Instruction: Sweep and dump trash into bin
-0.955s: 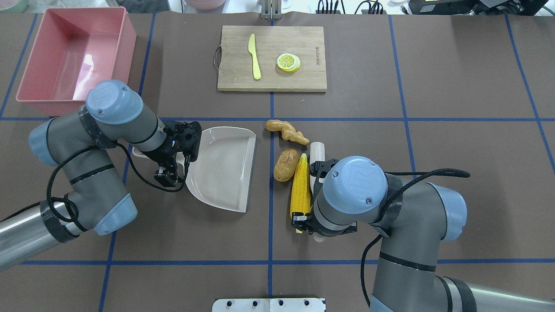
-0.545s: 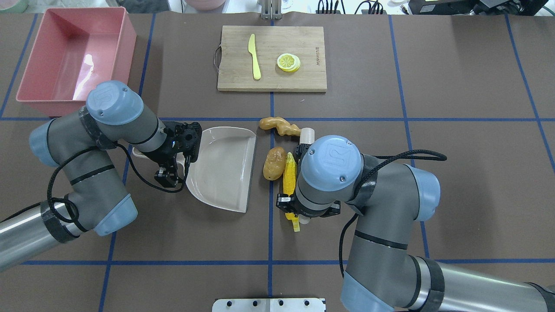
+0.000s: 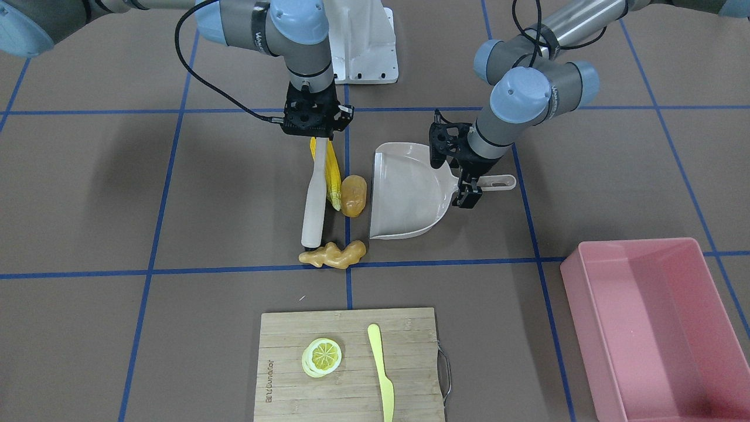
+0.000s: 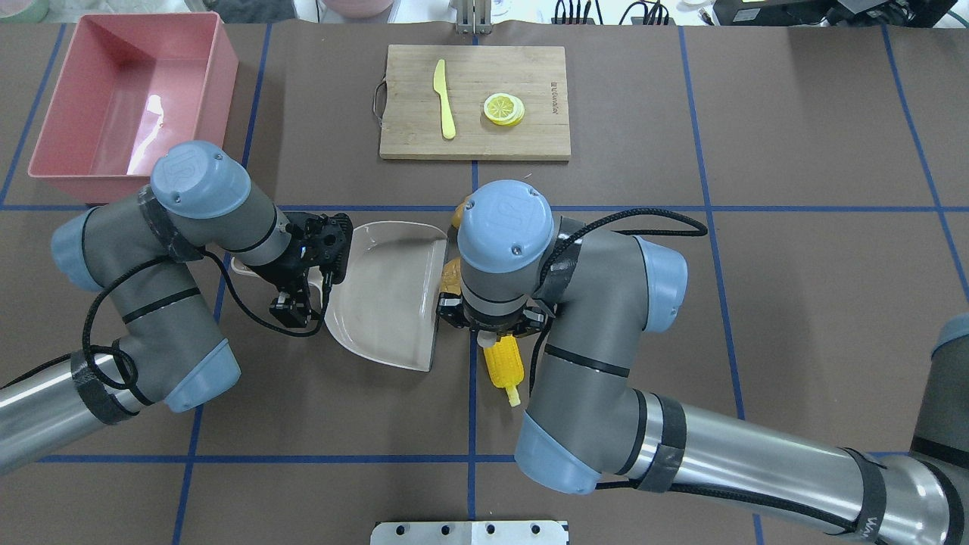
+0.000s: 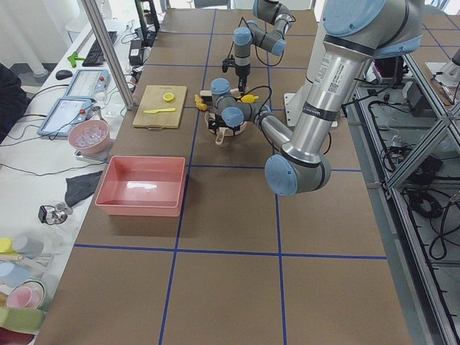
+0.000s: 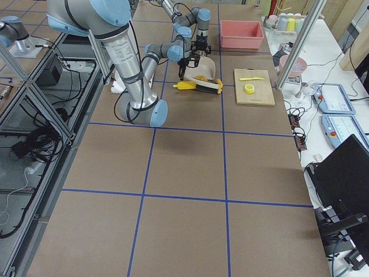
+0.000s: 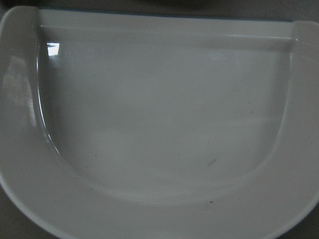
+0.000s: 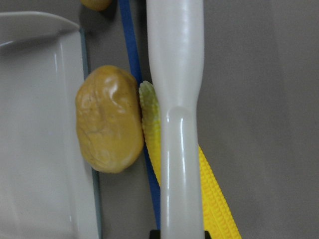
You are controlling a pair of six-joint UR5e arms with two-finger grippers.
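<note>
Nearest the robot, the right claw (image 3: pixel 316 133) is clamped tight on the end of a white brush (image 3: pixel 312 202) that lies flat along the table (image 3: pixel 146 193); the corn cob (image 3: pixel 334 176) is pressed against the brush's side; the potato (image 3: pixel 354 196) touches the open lip of the dustpan (image 3: pixel 404 199), which the left claw (image 3: pixel 470 189) straddles at its handle, jaws wide open; further out, the ginger root (image 3: pixel 333 256) lies just off the brush tip, beside the pan's corner rather than before its mouth; the pink bin (image 3: pixel 650 328) stands well apart with nothing in it; I'd say the sweep is midway, with nothing in the pan yet; the next push needs to go sideways over the lip and gather in the ginger too.
</note>
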